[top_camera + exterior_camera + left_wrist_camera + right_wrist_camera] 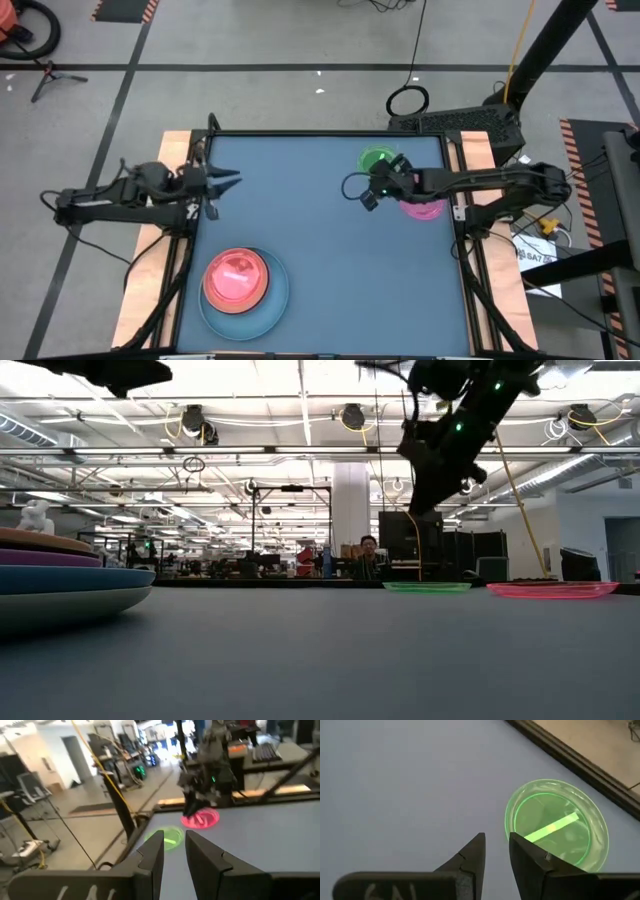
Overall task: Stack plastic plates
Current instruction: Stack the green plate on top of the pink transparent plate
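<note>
A stack of plastic plates point(243, 285) stands near the table's front left, a large light-blue one at the bottom and a pink one on top; the low view shows the stack point(60, 575) at its left. A small green plate point(377, 158) and a small pink plate point(428, 208) lie flat on the table at the far right. My right gripper point(366, 196) hovers open just beside the green plate point(557, 825), holding nothing. My left gripper point(235, 182) hangs high at the table's left edge, pointing level across the table, open with nothing between its fingers point(175, 850).
The blue table top point(320, 260) has wooden rails point(478, 160) along its left and right sides. The right arm point(490, 180) reaches over part of the pink plate. Bare table lies between the stack and the two small plates.
</note>
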